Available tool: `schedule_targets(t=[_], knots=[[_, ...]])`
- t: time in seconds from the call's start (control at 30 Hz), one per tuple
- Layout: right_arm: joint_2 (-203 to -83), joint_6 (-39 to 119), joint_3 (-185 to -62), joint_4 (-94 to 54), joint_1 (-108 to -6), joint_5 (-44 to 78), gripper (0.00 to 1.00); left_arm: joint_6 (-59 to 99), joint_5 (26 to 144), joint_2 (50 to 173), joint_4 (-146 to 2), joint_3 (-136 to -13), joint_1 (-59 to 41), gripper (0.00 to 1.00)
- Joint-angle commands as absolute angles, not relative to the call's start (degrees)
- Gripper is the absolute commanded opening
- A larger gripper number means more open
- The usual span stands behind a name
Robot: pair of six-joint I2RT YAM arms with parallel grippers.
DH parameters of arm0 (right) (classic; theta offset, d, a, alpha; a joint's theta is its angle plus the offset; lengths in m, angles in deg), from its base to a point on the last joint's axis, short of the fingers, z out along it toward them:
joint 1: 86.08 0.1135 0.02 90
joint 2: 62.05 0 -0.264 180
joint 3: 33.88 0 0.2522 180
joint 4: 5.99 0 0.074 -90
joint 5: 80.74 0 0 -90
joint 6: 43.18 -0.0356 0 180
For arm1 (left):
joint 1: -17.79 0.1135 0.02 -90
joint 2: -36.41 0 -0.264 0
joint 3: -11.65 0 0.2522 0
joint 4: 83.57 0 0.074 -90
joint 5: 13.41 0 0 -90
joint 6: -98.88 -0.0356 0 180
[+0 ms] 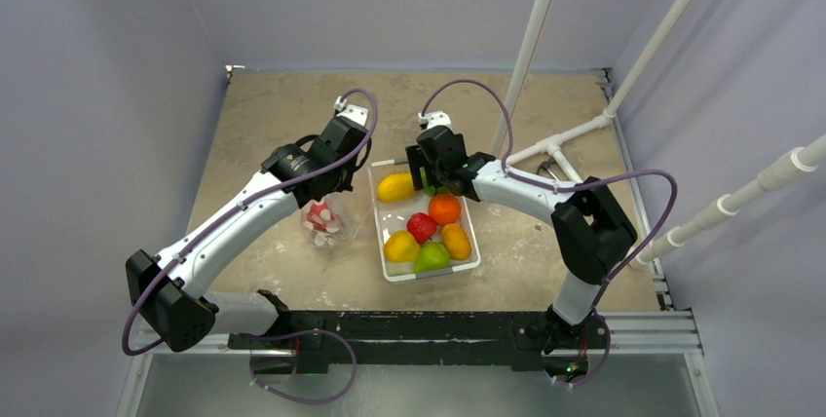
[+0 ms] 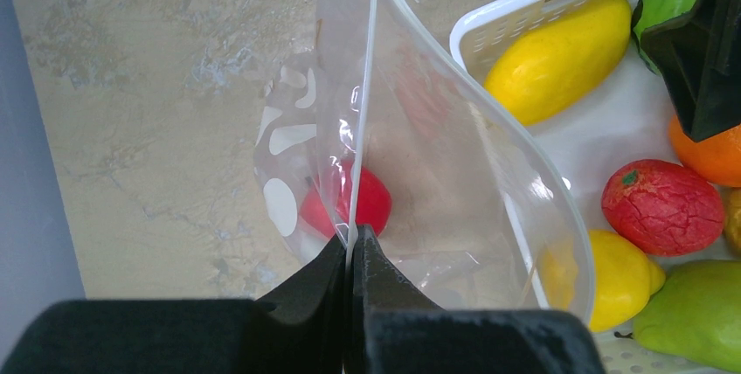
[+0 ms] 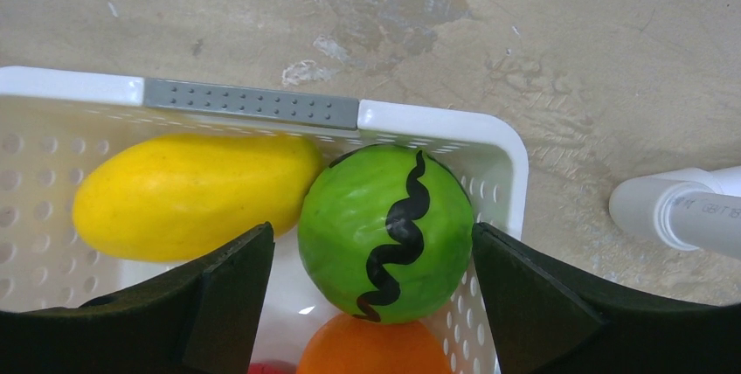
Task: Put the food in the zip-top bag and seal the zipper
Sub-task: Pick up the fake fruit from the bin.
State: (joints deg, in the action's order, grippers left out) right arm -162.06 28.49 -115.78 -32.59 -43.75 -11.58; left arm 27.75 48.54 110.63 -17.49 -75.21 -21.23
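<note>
Well, near side: my left gripper (image 2: 352, 250) clamps bag (image 2: 454, 173) rim at zipper (image 2: 365, 86), holding mouth up and open beside tray (image 2: 502, 17). One red fruit (image 2: 377, 204) already inside. Rest of food (image 1: 400, 245) lies in tray. Far end: right gripper (image 3: 371, 238) spread wide, straddling striped green ball (image 3: 384, 217), not yet closed. I judge that my next pick.

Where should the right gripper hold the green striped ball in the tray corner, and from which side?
Across its widest middle, from above. The green striped ball is round and sits in the corner of the white tray, yellow fruit and orange fruit against it, so only its top is free. The open right gripper straddles it.
</note>
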Motion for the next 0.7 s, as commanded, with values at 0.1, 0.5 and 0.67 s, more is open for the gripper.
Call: schedule_targets(t=[0.1, 0.5, 0.67], knots=[[-164.07, 28.91, -117.7, -32.14, -43.95, -14.99, 0.86, 27.18, 48.31, 108.57, -19.62, -75.5, -21.32, 0.0], [-162.33, 28.65, -118.37, -32.59, -43.96, -14.27, 0.44, 27.21, 48.23, 108.07, -19.58, -74.98, -21.32, 0.0], [-159.28, 27.97, -119.07, -33.11, -43.9, -13.53, 0.37, 27.38, 48.44, 107.99, -19.68, -74.88, -21.32, 0.0]])
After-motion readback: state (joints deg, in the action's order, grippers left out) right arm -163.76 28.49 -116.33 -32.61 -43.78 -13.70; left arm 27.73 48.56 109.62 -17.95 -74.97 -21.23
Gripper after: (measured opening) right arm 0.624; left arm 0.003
